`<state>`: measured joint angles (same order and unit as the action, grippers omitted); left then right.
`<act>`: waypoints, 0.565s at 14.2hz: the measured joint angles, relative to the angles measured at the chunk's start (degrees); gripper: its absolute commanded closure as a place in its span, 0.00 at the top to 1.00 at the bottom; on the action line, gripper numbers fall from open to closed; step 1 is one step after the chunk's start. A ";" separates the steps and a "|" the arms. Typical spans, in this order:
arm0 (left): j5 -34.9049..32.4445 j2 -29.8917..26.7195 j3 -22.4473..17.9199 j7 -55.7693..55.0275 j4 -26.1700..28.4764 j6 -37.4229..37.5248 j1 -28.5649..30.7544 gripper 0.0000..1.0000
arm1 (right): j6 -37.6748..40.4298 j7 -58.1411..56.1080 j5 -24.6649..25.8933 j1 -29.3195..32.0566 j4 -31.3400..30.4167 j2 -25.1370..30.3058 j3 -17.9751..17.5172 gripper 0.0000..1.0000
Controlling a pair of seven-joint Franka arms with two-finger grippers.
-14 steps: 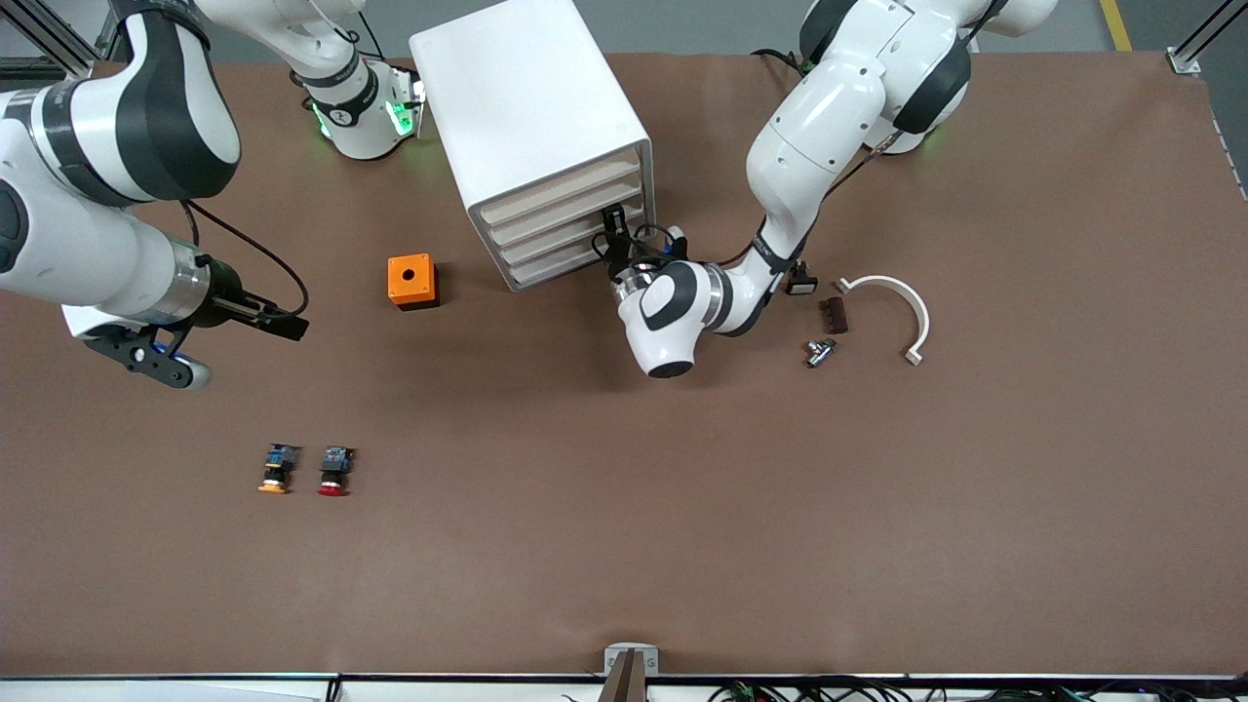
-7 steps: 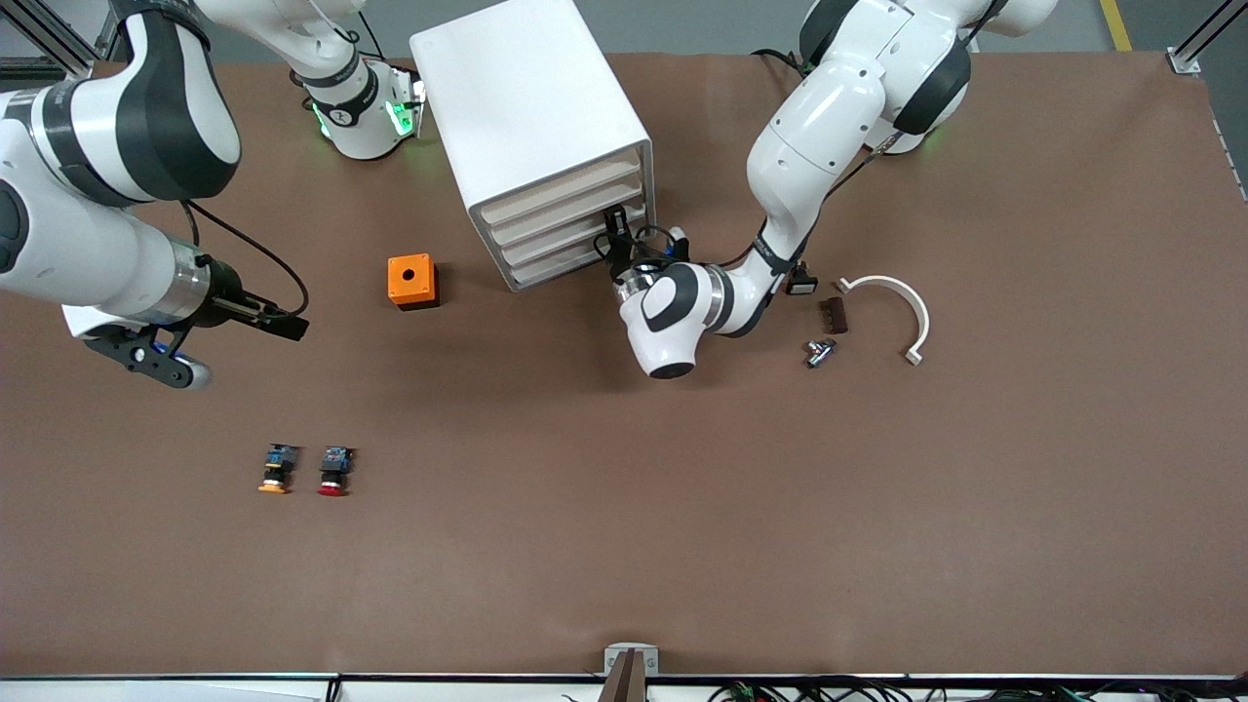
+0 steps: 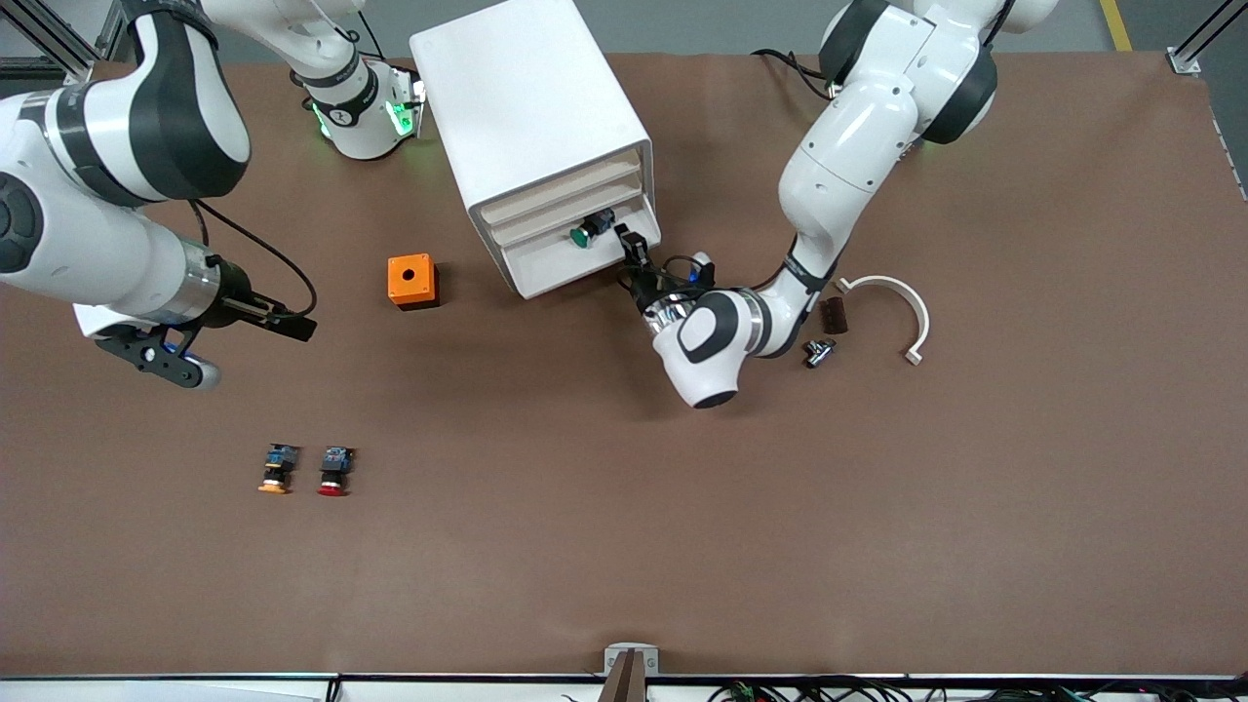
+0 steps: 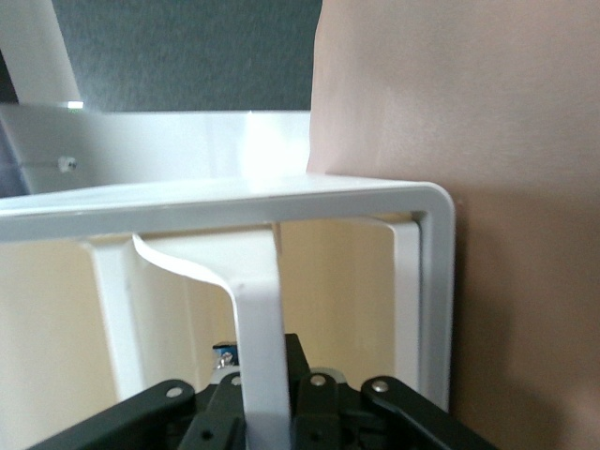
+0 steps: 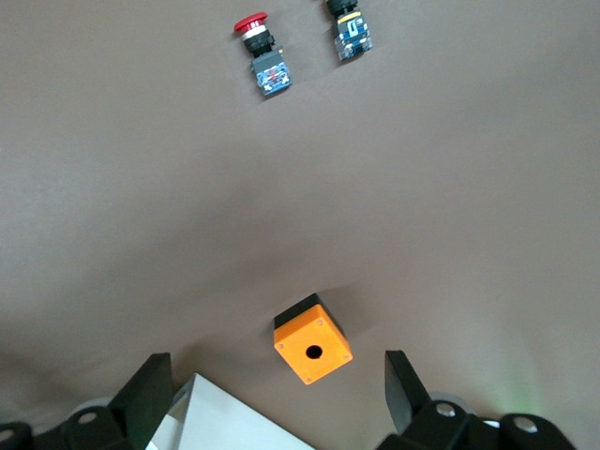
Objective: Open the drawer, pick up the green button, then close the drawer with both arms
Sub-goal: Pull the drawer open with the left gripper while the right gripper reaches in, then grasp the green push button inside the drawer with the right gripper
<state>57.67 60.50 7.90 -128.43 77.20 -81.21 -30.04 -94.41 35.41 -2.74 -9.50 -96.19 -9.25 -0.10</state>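
Observation:
The bottommost drawer (image 3: 570,265) of the white cabinet (image 3: 526,97) stands pulled out. The green-capped button (image 3: 583,234) lies in its tray, close to the corner nearest the left arm. My left gripper (image 3: 634,255) is shut on the drawer's front near that corner. In the left wrist view its fingers (image 4: 319,403) pinch a white strip of the drawer (image 4: 258,319). My right gripper (image 3: 288,325) is open and empty above the table toward the right arm's end. In the right wrist view its fingertips (image 5: 405,380) stand wide apart.
An orange box with a hole (image 3: 412,281) sits beside the cabinet and shows in the right wrist view (image 5: 313,351). An orange-capped button (image 3: 277,468) and a red-capped button (image 3: 334,470) lie nearer the front camera. A white curved piece (image 3: 902,302), a brown block (image 3: 834,315) and a metal part (image 3: 819,351) lie beside the left arm.
My left gripper moved toward the front camera and drew the bottom drawer out. The green button came into view. The right arm barely moved.

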 measured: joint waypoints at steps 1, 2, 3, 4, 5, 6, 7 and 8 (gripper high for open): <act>0.58 0.09 -0.04 0.01 0.00 -0.01 1.23 0.10 | -0.67 2.83 -0.17 -1.49 -0.29 0.06 -0.03 1.00; 1.17 0.22 -0.07 0.03 0.00 -0.09 2.33 0.11 | -1.63 6.56 -0.28 -3.50 -0.55 0.07 -0.08 1.00; 1.86 0.39 -0.08 0.05 -0.01 -0.43 3.29 0.11 | -2.78 10.67 -0.32 -5.84 -0.79 0.07 -0.15 1.00; 2.49 0.54 -0.10 0.08 -0.02 -1.04 4.26 0.12 | -4.05 15.04 -0.33 -8.42 -1.03 0.06 -0.21 1.00; 3.10 0.67 -0.10 0.12 -0.04 -1.56 5.22 0.13 | -5.41 19.82 -0.34 -11.21 -1.24 0.04 -0.27 1.00; 3.51 0.74 -0.09 0.16 -0.04 -2.09 6.13 0.13 | -6.76 24.26 -0.34 -13.85 -1.46 -0.01 -0.32 1.00; 3.75 0.78 -0.09 0.23 -0.05 -2.48 7.00 0.13 | -8.07 28.34 -0.34 -16.21 -1.84 -0.16 -0.34 1.00; 3.91 0.78 -0.08 0.29 -0.05 -2.84 7.80 0.15 | -9.47 32.14 -0.34 -18.52 -2.29 -0.48 -0.37 1.00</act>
<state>61.57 61.28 7.82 -128.13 77.15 -84.04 -22.24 -103.88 67.55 -3.08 -28.02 -98.48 -9.73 -0.47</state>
